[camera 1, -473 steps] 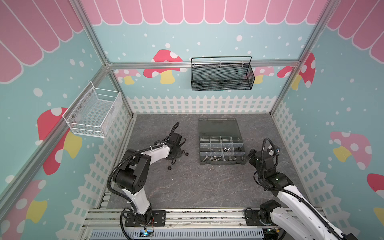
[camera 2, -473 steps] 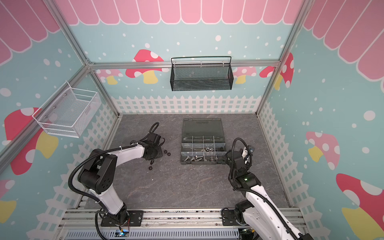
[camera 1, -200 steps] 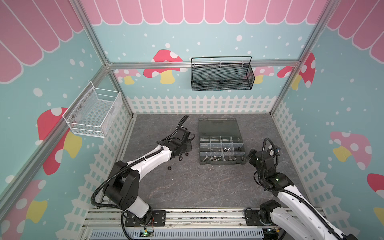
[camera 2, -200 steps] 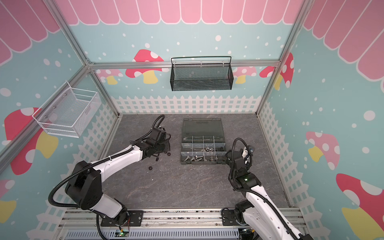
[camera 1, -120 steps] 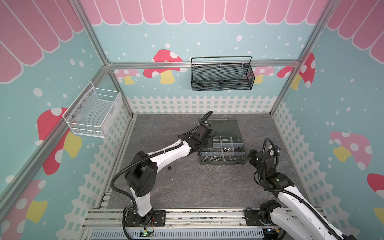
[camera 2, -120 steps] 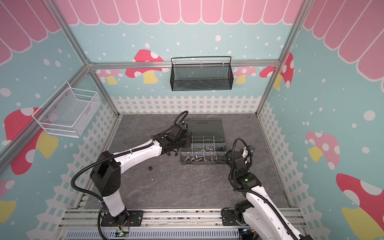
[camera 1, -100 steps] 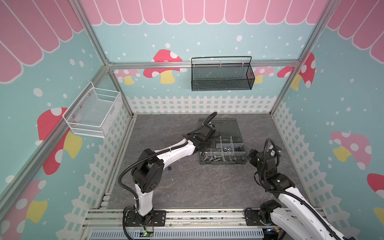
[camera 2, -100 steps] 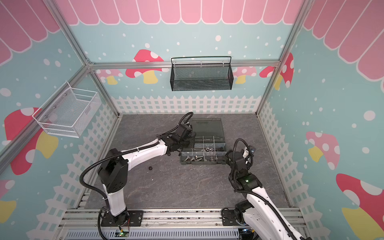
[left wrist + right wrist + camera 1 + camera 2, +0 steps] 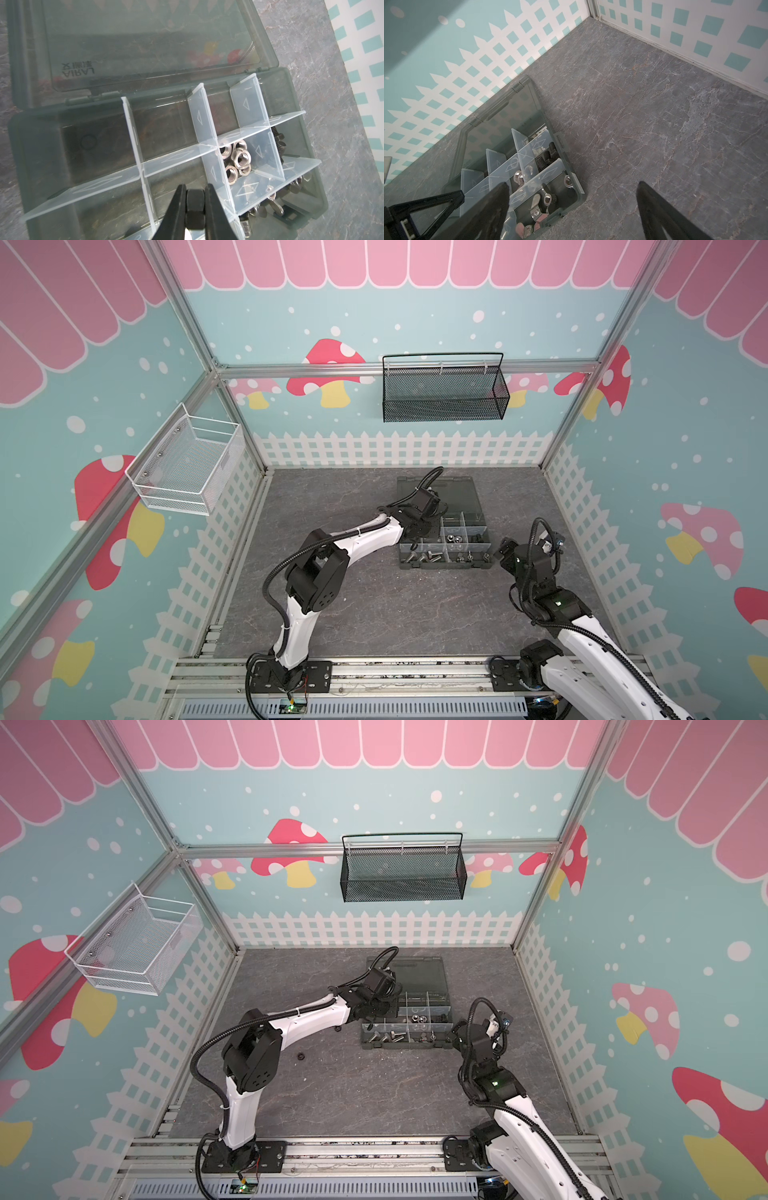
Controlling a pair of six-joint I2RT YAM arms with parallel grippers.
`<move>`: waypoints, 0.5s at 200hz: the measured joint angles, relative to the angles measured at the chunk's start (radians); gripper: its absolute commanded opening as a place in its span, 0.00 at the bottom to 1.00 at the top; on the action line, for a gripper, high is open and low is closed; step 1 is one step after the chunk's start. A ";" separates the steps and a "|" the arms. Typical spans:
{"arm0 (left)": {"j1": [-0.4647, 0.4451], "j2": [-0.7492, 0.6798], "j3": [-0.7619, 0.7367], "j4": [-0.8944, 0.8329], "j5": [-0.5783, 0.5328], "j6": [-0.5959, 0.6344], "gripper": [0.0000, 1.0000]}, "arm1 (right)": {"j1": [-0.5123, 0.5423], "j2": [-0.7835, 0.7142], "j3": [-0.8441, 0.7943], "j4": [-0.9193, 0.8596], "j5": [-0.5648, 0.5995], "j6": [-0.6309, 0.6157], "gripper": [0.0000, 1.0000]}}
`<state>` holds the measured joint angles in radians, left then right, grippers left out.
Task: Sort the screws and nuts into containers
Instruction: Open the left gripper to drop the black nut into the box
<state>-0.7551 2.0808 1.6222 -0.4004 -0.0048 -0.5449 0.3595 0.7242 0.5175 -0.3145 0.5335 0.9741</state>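
One loose nut (image 9: 300,1055), black, lies on the table (image 9: 332,1094) at far left. My left gripper (image 9: 195,186) pinches a second black nut (image 9: 195,207) over the open organizer box (image 9: 291,87), just beside the compartment of silver nuts (image 9: 236,160). Next along sit black screws (image 9: 279,139). My right gripper (image 9: 572,183) gapes wide, holding nothing, near the box's right front corner.

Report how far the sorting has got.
Done: silver nuts and black screws lie in separate compartments of the organizer box. In hand: the left jaws pinch a black nut over it. Left: at least one loose dark piece on the table.
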 measured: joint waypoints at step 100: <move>0.000 0.005 0.010 -0.029 0.008 0.007 0.37 | 0.000 0.010 0.000 0.001 0.000 0.000 0.97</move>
<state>-0.7555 2.0857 1.6321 -0.4290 0.0029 -0.5381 0.3595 0.7341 0.5175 -0.3138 0.5335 0.9741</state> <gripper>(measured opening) 0.341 0.966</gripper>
